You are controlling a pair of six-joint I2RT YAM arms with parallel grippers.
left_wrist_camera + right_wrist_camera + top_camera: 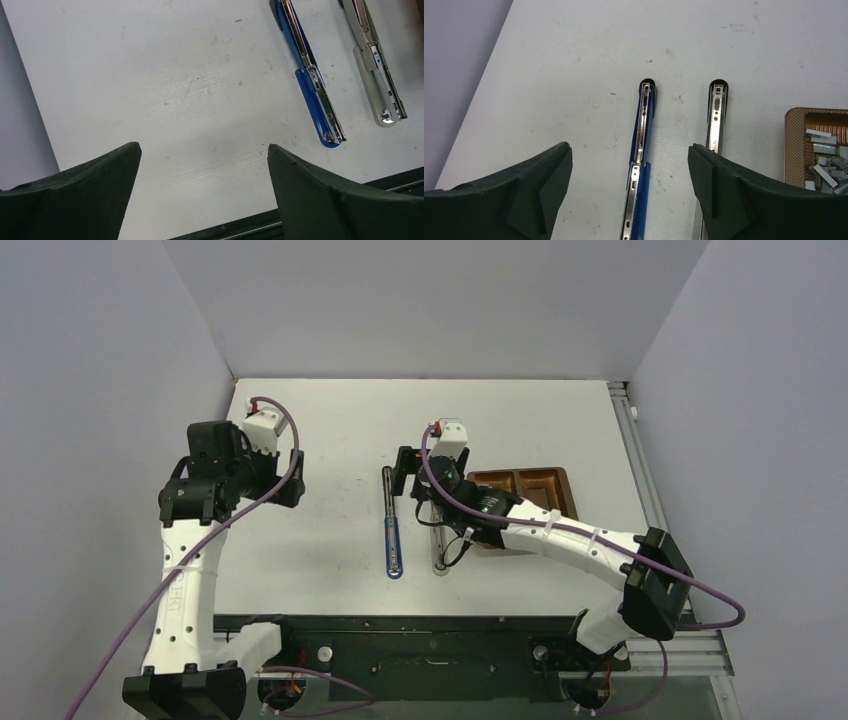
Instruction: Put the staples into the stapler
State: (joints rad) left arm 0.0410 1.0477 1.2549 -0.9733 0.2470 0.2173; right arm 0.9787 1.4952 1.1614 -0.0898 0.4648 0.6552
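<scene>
Right claw (pixel 629 146): I am holding it wide above flat-opened blue stapler (pixel 642 150), silver-grey stapler (pixel 715 110) lying beside; short silver staple strips (pixel 824 160) lying heaped in brown tray (pixel 794 145); left claw (pixel 202 145) gaping wide.

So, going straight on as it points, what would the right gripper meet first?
Most likely the blue stapler, lying opened flat between the right gripper's open fingers. The grey stapler runs under one finger's edge, so that finger might touch it; depth is unclear.
</scene>
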